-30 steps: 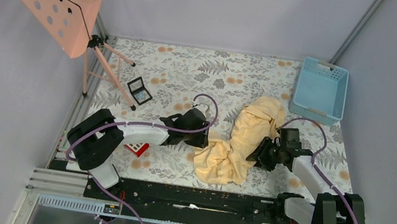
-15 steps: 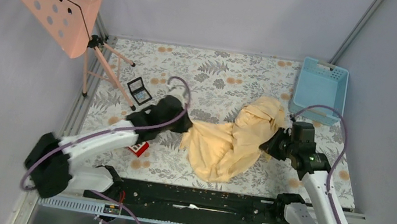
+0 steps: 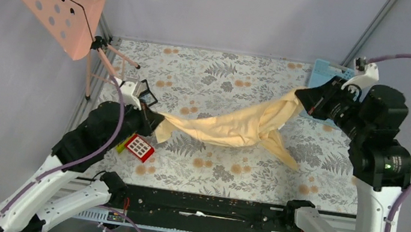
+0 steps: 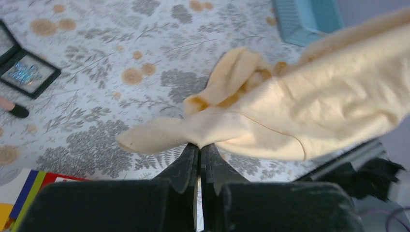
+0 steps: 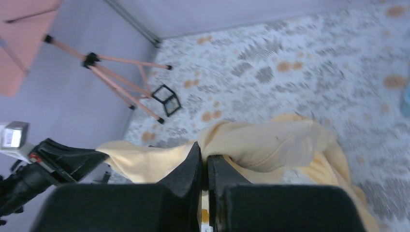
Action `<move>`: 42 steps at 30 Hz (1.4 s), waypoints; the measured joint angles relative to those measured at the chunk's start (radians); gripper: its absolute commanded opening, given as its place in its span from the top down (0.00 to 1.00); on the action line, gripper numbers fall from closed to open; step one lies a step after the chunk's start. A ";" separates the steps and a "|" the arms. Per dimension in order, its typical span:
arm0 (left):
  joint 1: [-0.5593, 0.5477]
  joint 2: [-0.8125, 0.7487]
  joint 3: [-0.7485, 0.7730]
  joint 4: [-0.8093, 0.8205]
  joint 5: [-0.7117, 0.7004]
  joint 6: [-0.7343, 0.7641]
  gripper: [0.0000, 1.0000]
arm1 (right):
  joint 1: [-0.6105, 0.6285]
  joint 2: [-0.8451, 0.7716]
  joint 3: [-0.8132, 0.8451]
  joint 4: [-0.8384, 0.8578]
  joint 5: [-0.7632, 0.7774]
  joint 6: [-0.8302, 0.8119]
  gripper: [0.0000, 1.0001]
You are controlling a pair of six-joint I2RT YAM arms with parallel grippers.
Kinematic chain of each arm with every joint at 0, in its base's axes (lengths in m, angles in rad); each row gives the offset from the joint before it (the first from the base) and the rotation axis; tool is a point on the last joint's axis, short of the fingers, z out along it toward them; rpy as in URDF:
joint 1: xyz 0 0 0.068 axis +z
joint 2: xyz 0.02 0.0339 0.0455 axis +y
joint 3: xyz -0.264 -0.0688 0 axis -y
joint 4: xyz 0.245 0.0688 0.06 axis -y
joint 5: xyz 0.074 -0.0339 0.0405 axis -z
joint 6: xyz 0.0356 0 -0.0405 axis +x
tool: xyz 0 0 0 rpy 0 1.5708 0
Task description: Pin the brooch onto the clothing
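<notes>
Clothing, a pale yellow-cream cotton T-shirt [image 3: 225, 128], strung above the floral-patterned desk [image 3: 227, 73]: one end pinched tight in the left gripper [image 4: 199, 146], the other clamped in the right gripper [image 5: 203, 145]. Soft, light and limp, likely to sag and bunch, so best taken by a hem or edge. Neck, label and sleeves lost among folds. Tiny grey-blue silvery brooch [image 4: 25, 73] seemingly inside a black square case [image 4: 47, 83], too blurred to confirm.

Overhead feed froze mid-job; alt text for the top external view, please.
The left gripper and right gripper, both shut, hold opposite ends of the pale yellow T-shirt, stretched across the floral table. The right one is raised by the blue basket.
</notes>
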 measured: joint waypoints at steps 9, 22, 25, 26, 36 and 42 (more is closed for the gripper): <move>0.000 -0.096 0.085 -0.040 0.349 0.119 1.00 | 0.038 0.155 0.277 0.071 -0.195 0.048 1.00; -0.320 0.055 -0.202 0.227 0.501 0.066 0.92 | 0.368 0.417 0.061 0.102 -0.087 0.016 0.83; -0.370 0.159 -0.211 0.298 0.474 0.056 0.38 | 0.373 0.515 0.041 0.103 -0.007 0.000 0.45; -0.388 0.195 -0.211 0.322 0.463 0.060 0.26 | 0.374 0.545 0.024 0.106 0.014 -0.007 0.36; -0.406 0.302 -0.202 0.291 0.247 0.092 0.01 | 0.377 0.483 -0.356 0.164 0.153 -0.023 0.13; -0.190 0.370 -0.138 0.323 0.222 0.090 0.01 | 0.377 0.238 -0.630 0.277 0.175 0.056 0.31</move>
